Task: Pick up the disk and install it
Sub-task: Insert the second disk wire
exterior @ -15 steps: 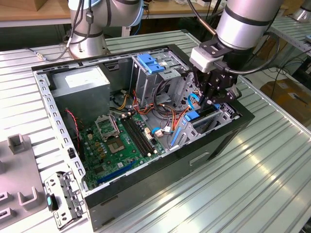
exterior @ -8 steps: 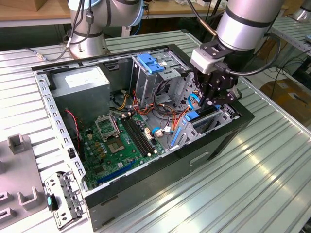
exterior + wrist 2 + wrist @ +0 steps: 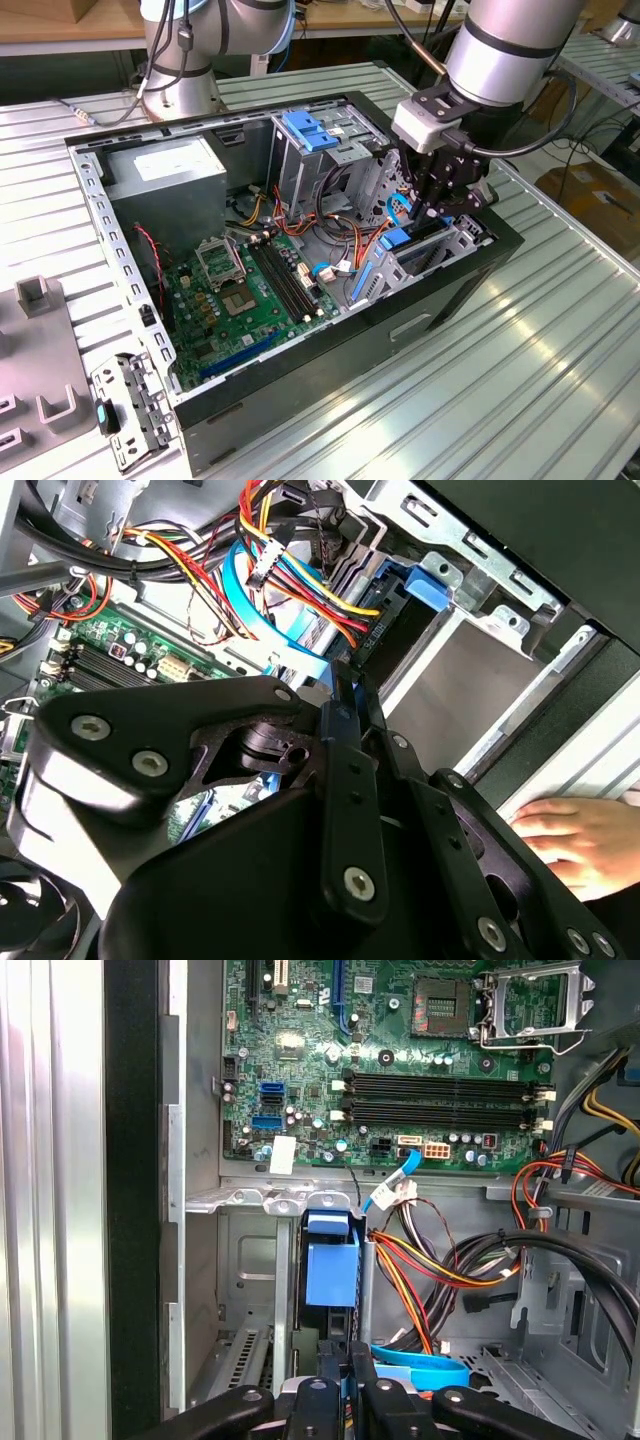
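The disk [image 3: 402, 240] stands on edge in the drive bay at the corner of the open computer case [image 3: 300, 395] on the exterior view's right. In the first wrist view its blue plastic end [image 3: 330, 1268] sits in the metal slot beside the motherboard. The second wrist view shows its dark edge [image 3: 387, 630] running into the bay. My gripper [image 3: 432, 213] reaches down into the case right over it. In both wrist views the black fingers [image 3: 350, 1368] [image 3: 345, 695] are shut on the disk's blue rail.
A grey power supply box [image 3: 165, 170] fills the case's far corner. A blue handle [image 3: 305, 130] tops the drive cage, and coloured cables [image 3: 330, 225] run beside the bay. A person's hand [image 3: 578, 840] rests on the table top. Grey fixtures [image 3: 40, 300] stand on the exterior view's left.
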Action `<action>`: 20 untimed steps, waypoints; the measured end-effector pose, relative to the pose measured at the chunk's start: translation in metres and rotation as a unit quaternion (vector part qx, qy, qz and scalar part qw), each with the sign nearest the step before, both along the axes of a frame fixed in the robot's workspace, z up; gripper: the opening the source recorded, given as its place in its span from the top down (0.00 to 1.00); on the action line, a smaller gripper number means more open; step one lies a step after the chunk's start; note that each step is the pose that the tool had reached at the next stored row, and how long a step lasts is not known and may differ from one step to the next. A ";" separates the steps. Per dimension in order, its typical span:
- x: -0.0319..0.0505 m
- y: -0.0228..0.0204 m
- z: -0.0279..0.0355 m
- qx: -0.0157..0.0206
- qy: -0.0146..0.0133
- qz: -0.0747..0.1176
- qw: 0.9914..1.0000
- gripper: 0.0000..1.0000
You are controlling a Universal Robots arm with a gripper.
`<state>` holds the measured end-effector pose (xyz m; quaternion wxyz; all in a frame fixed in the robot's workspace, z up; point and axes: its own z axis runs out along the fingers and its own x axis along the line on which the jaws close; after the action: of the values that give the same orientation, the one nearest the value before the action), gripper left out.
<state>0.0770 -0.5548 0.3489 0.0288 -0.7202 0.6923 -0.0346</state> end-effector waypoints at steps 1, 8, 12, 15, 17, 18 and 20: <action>0.0000 0.0000 0.0000 0.000 0.000 0.000 1.000 0.84; 0.0000 0.0000 -0.0001 0.000 0.000 0.000 1.000 0.84; -0.0001 -0.0004 -0.0002 0.004 0.000 0.000 1.000 0.84; 0.0000 -0.0036 -0.0001 0.018 -0.001 0.000 1.000 0.84; 0.0000 -0.0056 -0.0003 0.018 -0.001 0.000 1.000 0.84; -0.0001 -0.0067 -0.0004 0.019 0.000 0.000 1.000 0.84; 0.0000 -0.0070 -0.0006 0.020 0.000 0.000 1.000 0.84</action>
<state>0.0770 -0.5618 0.3483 0.0437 -0.7194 0.6929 -0.0210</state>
